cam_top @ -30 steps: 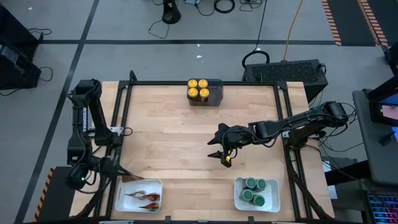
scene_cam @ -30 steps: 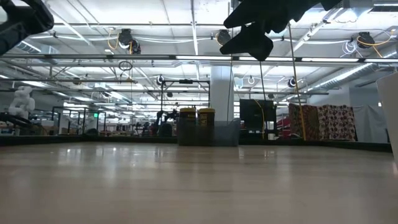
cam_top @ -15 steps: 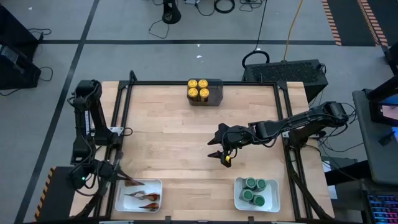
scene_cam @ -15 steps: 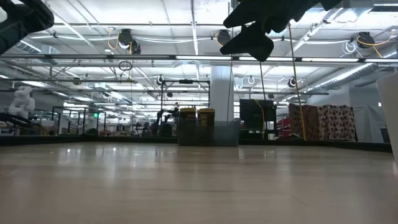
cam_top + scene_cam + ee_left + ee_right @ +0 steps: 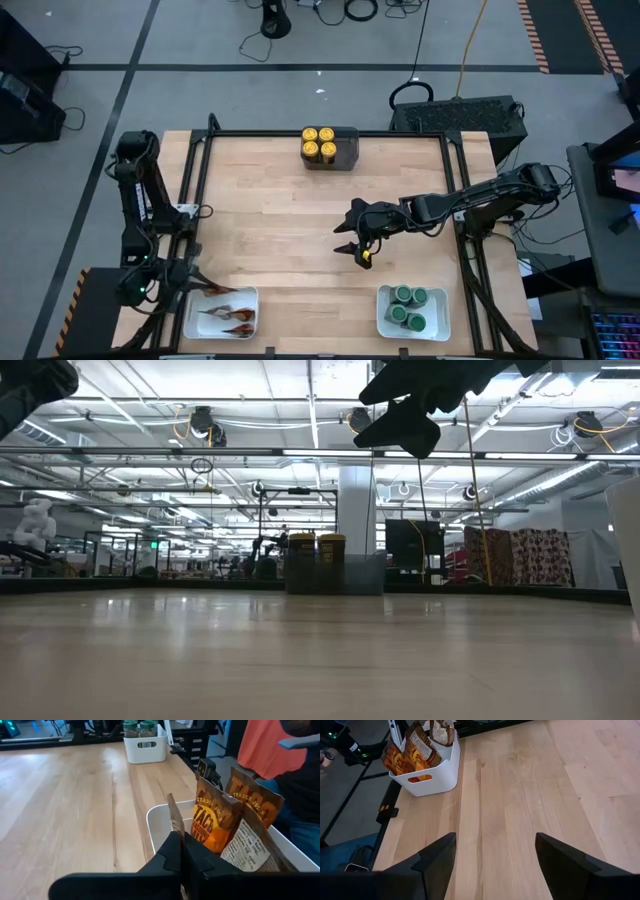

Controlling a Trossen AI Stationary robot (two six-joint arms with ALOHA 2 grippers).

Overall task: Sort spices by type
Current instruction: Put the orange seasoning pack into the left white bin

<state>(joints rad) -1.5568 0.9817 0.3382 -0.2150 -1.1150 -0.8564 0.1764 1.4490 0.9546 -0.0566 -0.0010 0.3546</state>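
My left gripper (image 5: 188, 285) is shut on a thin brown-orange packet (image 5: 213, 290) at the far left corner of the white tray (image 5: 250, 300). Three more packets (image 5: 215, 822) stand in this tray, leaning on its wall. My right gripper (image 5: 352, 249) hangs open and empty above the table's middle; its fingers show spread in the right wrist view (image 5: 495, 865). Several yellow-lidded jars (image 5: 320, 143) stand in the dark grey bin (image 5: 345, 150) at the far edge. Several green-lidded jars (image 5: 408, 305) stand in a second white tray (image 5: 440, 325) at the near right. My left gripper pinches one end of the packet (image 5: 176, 827) between its two fingers. The fingers come roughly level from the table's left. The packet stands edge-on and sticks out past the fingertips over the tray's rim (image 5: 152, 817). Whether it touches the tray, I cannot tell.
Bare wooden tabletop (image 5: 270, 220) lies between the bin and both trays. A black metal frame (image 5: 200, 160) runs round the table. The green-jar tray also shows in the left wrist view (image 5: 145, 745). A person in an orange top (image 5: 270, 745) shows beyond the table's edge.
My left gripper has gone a little toward the table's near edge and right with the packet, which now reaches over the packet tray's far left corner. It has stayed shut. My right arm has kept still.
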